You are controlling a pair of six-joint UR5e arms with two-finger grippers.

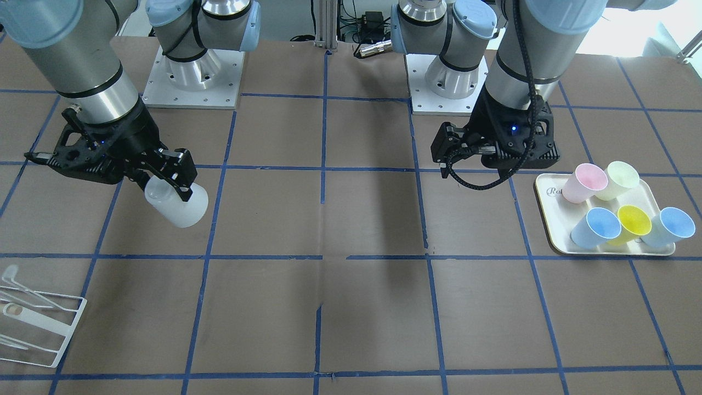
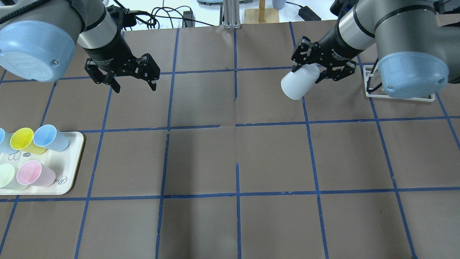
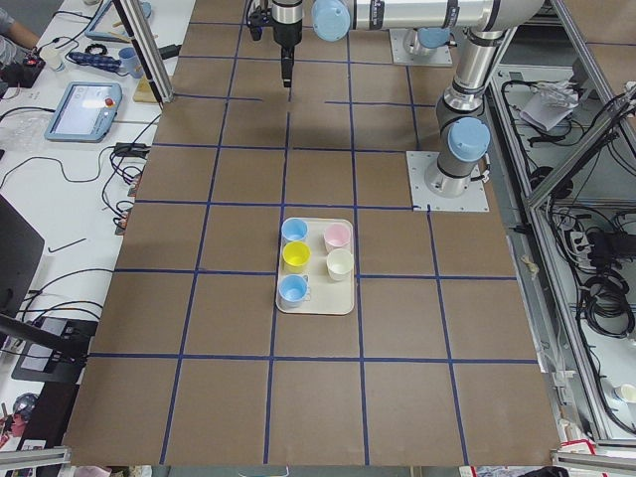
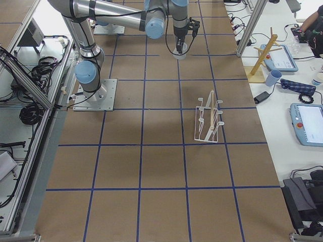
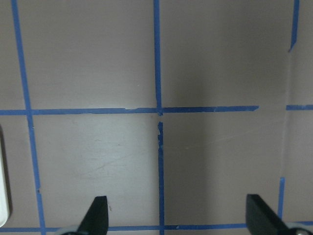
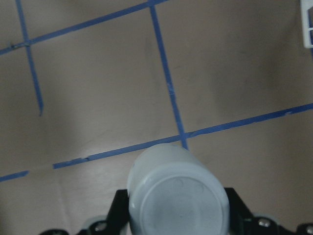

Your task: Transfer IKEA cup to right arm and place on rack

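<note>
Since the right gripper [image 2: 312, 70] is clamped on the IKEA cup [image 2: 299, 85], held tilted above the table with its mouth pointing outward, the next step appears to be racking. The mouth should line up with a slanted prong of the white wire rack [image 2: 399, 97]. The smooth, tapered plastic may slip. The left gripper [image 2: 136, 86] hangs spread and empty.

- Your right arm [image 2: 363, 25] reaches in over the far half of the bench [image 2: 201, 162], with the wrist angled so that the right end effector [image 2: 311, 70] points down and toward the middle.
- It is clamped on the base end of the IKEA cup [image 2: 298, 84], holding it tilted in the air with the mouth away from the wrist.
- Your left arm [image 2: 97, 28] hangs over the far half on its own side, well apart from the right.
- The left end effector [image 2: 136, 86] points downward, and its fingers [image 5: 98, 218] are spread wide over bare bench.
</note>
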